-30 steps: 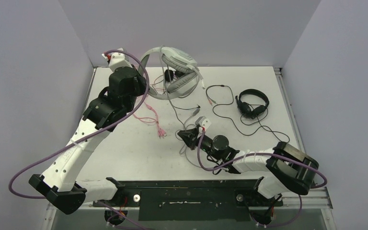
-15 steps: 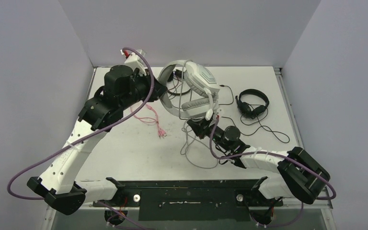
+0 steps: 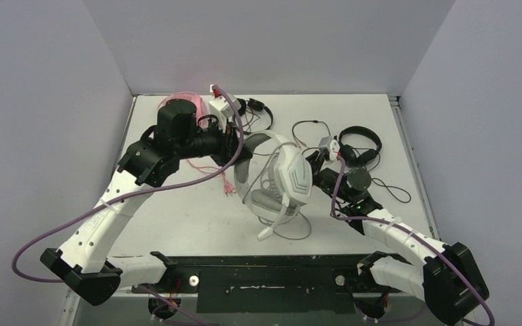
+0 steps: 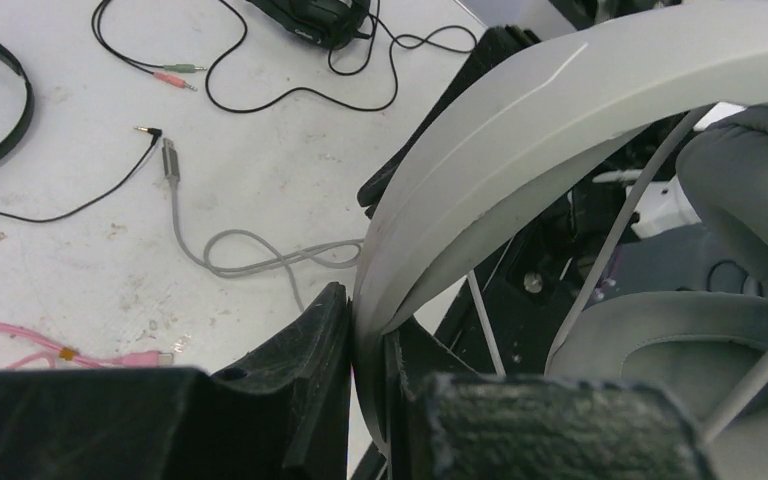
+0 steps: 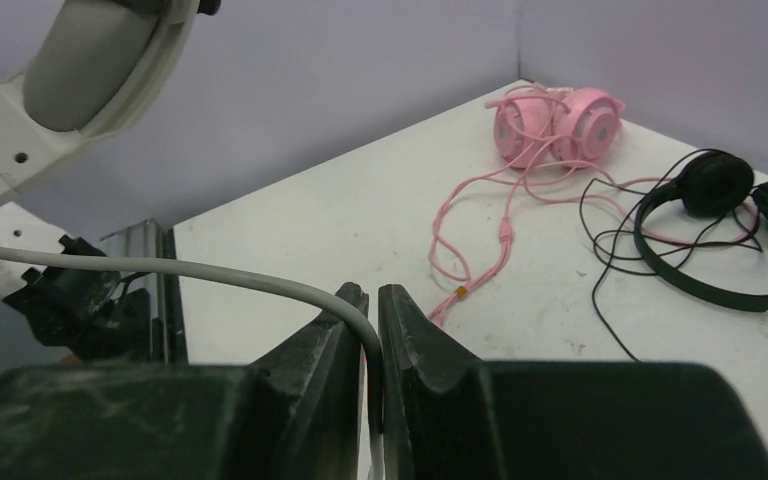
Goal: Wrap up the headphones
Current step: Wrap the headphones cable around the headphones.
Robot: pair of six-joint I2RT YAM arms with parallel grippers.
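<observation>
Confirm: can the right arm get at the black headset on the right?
Probably not yet: the right gripper is shut on the grey cable, though the black headset lies just beside it.

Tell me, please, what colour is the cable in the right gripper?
Light grey cable, clearest in the right wrist view.

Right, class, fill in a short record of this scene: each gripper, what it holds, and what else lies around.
left gripper: shut on the headband of the white-grey headset
right gripper: shut on the grey cable
far left corner: pink headset, cable loose
others: black headset beside the pink one; second black headset at the right
</observation>
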